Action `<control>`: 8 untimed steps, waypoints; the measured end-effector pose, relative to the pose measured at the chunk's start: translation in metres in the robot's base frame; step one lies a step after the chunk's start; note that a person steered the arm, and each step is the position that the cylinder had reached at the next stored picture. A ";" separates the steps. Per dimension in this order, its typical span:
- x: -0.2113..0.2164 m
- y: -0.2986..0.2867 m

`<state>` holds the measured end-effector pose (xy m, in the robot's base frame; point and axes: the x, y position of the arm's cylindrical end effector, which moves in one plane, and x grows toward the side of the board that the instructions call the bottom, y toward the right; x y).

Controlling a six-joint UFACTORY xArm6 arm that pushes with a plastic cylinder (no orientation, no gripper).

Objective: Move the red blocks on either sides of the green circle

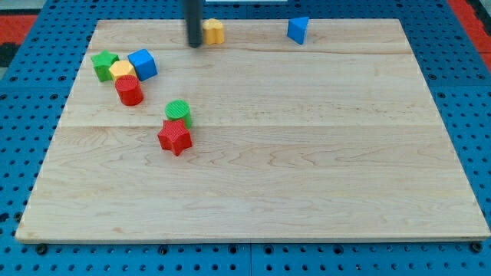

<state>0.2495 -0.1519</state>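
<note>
A green circle (178,112) stands left of the board's middle. A red star (175,137) touches it on the side toward the view's bottom. A red cylinder (129,90) stands further left, apart from the circle, touching a yellow block (121,70). My tip (195,44) is near the view's top, just left of a yellow block (214,31), well above the green circle.
A green star-shaped block (103,64) and a blue cube (143,64) flank the yellow block at upper left. A blue triangular block (298,30) sits at the top right. The wooden board (307,153) lies on a blue perforated table.
</note>
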 end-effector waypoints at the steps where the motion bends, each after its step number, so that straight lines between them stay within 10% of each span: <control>1: 0.001 -0.094; 8: 0.183 -0.051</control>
<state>0.4327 -0.2034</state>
